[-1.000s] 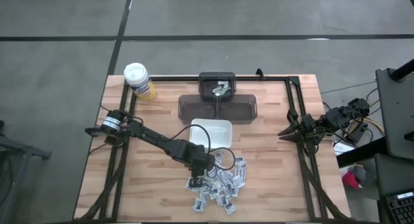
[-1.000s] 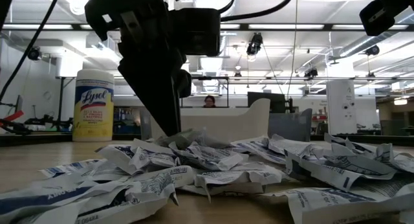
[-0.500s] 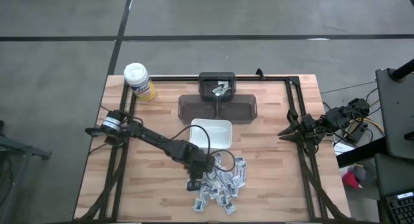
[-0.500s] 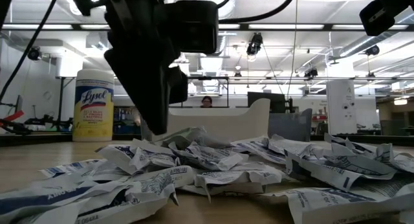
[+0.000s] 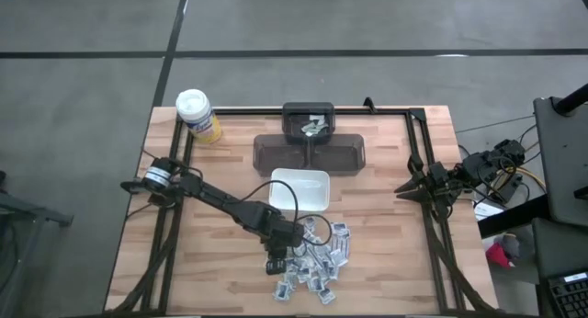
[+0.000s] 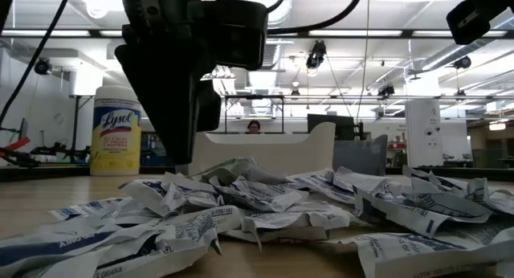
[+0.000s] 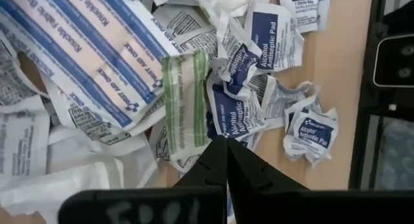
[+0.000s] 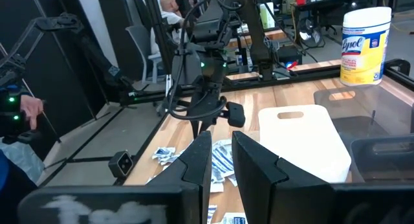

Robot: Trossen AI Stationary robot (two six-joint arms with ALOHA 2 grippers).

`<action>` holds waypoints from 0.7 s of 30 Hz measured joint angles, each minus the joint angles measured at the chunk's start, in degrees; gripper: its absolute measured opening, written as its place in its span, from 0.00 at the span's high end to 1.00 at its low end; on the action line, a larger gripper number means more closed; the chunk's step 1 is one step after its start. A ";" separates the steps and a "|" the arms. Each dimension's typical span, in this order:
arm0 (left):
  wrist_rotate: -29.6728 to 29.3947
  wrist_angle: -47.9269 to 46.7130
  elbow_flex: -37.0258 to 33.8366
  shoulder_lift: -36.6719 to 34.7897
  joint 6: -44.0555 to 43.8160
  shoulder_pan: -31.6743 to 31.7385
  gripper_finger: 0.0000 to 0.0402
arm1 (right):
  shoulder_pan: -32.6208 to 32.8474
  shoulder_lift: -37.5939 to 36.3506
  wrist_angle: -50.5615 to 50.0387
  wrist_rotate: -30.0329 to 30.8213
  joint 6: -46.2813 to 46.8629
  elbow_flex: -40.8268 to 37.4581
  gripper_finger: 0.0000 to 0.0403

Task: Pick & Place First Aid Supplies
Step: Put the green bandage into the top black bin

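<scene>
Now my left claw (image 7: 225, 144) is pinched shut, tips just above the packets (image 5: 317, 258), which lie heaped just beside the dish (image 5: 300, 182). Whether one is caught, I cannot tell. My right claw (image 5: 411, 187) waits slightly parted at the table's right edge, clear of the work.

Bright, even light comes from long ceiling lamps (image 6: 450, 49) in the low view. Shadows on the pale wooden table (image 5: 386, 217) are soft. The nearest crumpled white packets (image 6: 120, 246) look slightly blurred.
</scene>
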 joint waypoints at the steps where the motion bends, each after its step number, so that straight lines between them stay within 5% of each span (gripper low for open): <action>1: 0.00 0.00 0.00 0.00 -0.66 0.00 0.99 | -0.02 -0.01 0.01 0.00 0.00 -0.01 0.85; 15: -1.35 1.96 0.02 -0.02 -17.07 0.00 0.73 | -0.02 0.00 -0.01 0.00 -0.01 -0.01 0.85; 21: -1.44 2.60 0.02 -0.02 -24.26 0.00 0.70 | -0.01 -0.02 0.01 0.00 -0.01 0.00 0.85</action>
